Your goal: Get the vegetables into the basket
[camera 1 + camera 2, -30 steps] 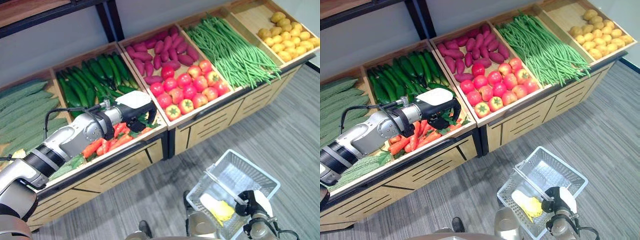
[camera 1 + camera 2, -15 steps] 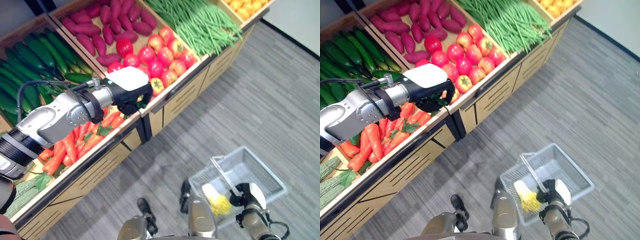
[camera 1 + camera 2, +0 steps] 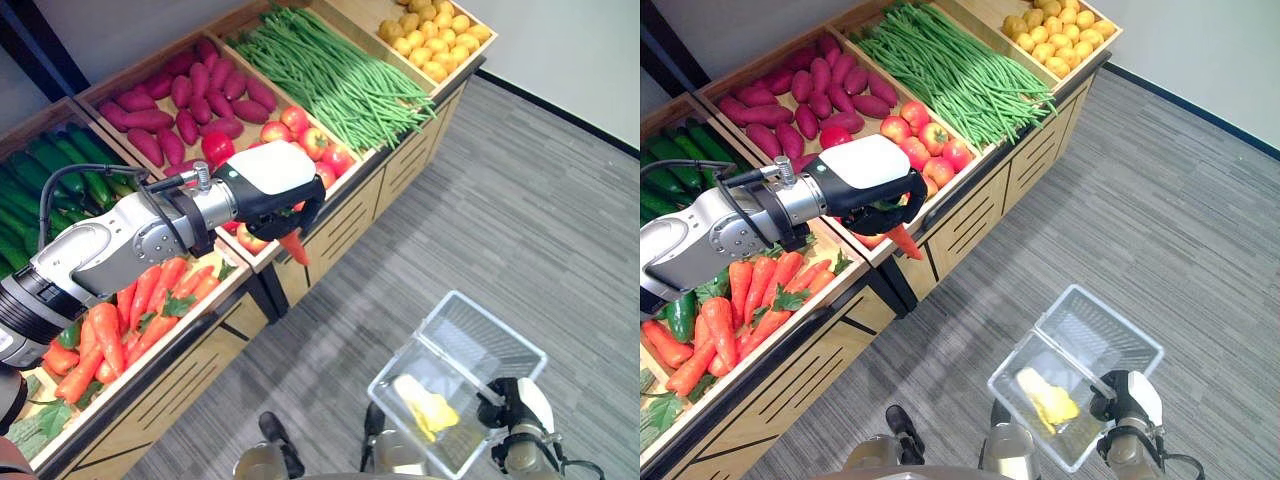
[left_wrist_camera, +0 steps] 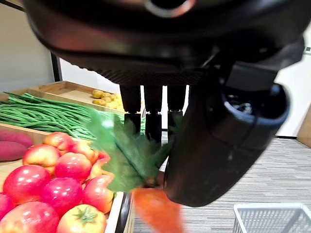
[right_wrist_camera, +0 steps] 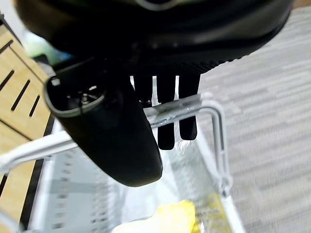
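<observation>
My left hand [image 3: 272, 188] is shut on an orange carrot [image 3: 294, 246] with green leaves, holding it in the air just past the front edge of the tomato crate [image 3: 318, 150]. In the left wrist view the carrot [image 4: 156, 209] hangs tip down between thumb and fingers [image 4: 153, 114], its leaves [image 4: 127, 156] sticking out. Low on the right, my right hand [image 3: 520, 408] is shut on the handle [image 5: 197, 108] of a pale grey plastic basket [image 3: 497, 322]. A yellow item [image 3: 426, 406] lies inside the basket.
The wooden stand holds crates of carrots [image 3: 118, 322], cucumbers [image 3: 52, 168], sweet potatoes [image 3: 180, 98], green beans [image 3: 330, 68] and small yellow potatoes [image 3: 436, 44]. Grey carpet floor [image 3: 530, 200] stretches between the stand and the basket.
My left hand has lifted a carrot out of the carrot crate and carried it right, out past the stand's front edge. The camera has turned; the right hand still holds the basket.
</observation>
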{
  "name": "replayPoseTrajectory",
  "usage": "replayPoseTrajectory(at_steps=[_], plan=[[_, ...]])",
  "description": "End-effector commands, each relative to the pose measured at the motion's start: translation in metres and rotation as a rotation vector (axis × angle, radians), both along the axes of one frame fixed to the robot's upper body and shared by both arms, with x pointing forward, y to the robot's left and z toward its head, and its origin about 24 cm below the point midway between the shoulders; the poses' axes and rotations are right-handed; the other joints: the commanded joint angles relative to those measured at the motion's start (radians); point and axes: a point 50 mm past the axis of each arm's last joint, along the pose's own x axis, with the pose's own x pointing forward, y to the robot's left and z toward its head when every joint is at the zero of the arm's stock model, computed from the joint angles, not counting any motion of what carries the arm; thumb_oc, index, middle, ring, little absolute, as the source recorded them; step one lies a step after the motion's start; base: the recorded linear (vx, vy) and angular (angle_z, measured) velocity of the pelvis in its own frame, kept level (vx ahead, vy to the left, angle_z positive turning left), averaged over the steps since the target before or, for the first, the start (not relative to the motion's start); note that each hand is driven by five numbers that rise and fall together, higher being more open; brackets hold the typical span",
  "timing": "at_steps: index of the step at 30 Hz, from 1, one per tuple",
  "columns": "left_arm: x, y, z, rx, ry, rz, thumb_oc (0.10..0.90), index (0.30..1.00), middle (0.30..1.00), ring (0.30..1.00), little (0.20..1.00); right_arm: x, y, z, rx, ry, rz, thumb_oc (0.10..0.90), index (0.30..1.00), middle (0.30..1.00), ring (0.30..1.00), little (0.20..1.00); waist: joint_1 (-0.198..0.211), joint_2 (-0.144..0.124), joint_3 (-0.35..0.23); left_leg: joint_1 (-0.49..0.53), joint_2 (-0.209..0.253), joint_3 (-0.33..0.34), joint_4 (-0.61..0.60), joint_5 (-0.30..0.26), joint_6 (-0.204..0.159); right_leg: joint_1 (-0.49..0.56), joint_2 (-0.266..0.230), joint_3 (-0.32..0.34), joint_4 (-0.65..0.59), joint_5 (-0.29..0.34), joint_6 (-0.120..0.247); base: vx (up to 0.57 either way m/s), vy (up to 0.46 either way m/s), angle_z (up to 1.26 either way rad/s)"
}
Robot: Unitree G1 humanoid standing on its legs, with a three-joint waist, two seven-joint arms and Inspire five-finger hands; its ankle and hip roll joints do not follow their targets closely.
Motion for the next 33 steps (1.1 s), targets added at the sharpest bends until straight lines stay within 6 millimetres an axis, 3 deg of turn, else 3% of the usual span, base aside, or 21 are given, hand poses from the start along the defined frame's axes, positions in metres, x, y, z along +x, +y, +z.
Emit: replayPoseTrajectory(at_steps=[1,11,17,18,19,20,28,33], plan=[[0.0,0.007,0.043,-0.105,-0.167,0.014,0.4,0.3,0.3,0.3,0.3,-0.001,-0.027,0.019,-0.094,-0.084,-0.021,0.4,0.3,0.3,0.3,0.3,-0.003,0.012,-0.066,-0.001,0.06,-0.02,0.101,-0.098,-0.077,0.065,-0.047,-0.029,0.013,-0.1,0.096,0.0,0.0,0.0],[0.002,0.027,0.042,-0.083,-0.162,0.097,0.4,0.3,0.3,0.3,0.3,-0.01,-0.025,0.014,-0.094,-0.063,-0.025,0.4,0.3,0.3,0.3,0.3,0.003,0.011,-0.075,0.006,0.06,-0.018,0.09,-0.089,-0.083,0.082,-0.043,-0.032,-0.016,-0.085,0.098,0.0,-0.003,0.0],[0.002,0.06,0.034,-0.094,-0.16,0.221,0.4,0.3,0.3,0.3,0.3,-0.01,-0.021,0.011,-0.084,-0.055,-0.015,0.4,0.3,0.3,0.3,0.3,0.014,0.012,-0.077,0.014,0.043,-0.018,0.057,-0.081,-0.078,0.079,-0.051,-0.037,-0.018,-0.068,0.108,-0.01,0.043,0.02],[0.002,0.064,0.033,-0.104,-0.167,0.237,0.657,0.66,0.66,0.66,0.66,-0.009,-0.02,0.011,-0.082,-0.058,-0.012,0.4,0.3,0.3,0.3,0.3,0.015,0.012,-0.077,0.016,0.04,-0.019,0.052,-0.081,-0.077,0.078,-0.052,-0.037,-0.018,-0.066,0.109,-0.01,0.032,0.04],[0.002,0.064,0.033,-0.104,-0.167,0.237,0.657,0.66,0.66,0.66,0.66,-0.009,-0.02,0.011,-0.082,-0.058,-0.012,0.4,0.3,0.3,0.3,0.3,0.015,0.012,-0.077,0.016,0.04,-0.019,0.052,-0.081,-0.077,0.078,-0.052,-0.037,-0.018,-0.066,0.109,-0.02,0.039,0.05],[0.001,0.072,0.03,-0.135,-0.189,0.269,0.9,1.0,1.0,1.0,1.0,-0.008,-0.017,0.01,-0.074,-0.06,-0.014,0.4,0.3,0.3,0.3,0.3,0.024,0.008,-0.078,0.018,0.035,-0.023,0.043,-0.081,-0.074,0.076,-0.054,-0.037,-0.018,-0.064,0.111,-0.02,0.034,0.05],[-0.018,0.11,0.014,-0.215,-0.294,0.446,0.9,1.0,1.0,1.0,1.0,-0.009,-0.013,0.006,-0.063,-0.043,-0.025,0.4,0.3,0.3,0.3,0.3,0.056,0.008,-0.081,0.038,0.01,-0.044,-0.031,-0.061,-0.066,0.073,-0.056,-0.045,-0.019,-0.057,0.114,-0.01,0.025,0.05],[-0.034,0.133,-0.009,-0.268,-0.291,0.58,0.9,1.0,1.0,1.0,1.0,-0.008,-0.012,0.005,-0.056,-0.027,-0.014,0.4,0.3,0.3,0.3,0.3,0.074,0.008,-0.082,0.045,-0.002,-0.067,-0.061,-0.052,-0.061,0.083,-0.054,-0.059,-0.019,-0.063,0.108,0.0,0.016,0.11]])
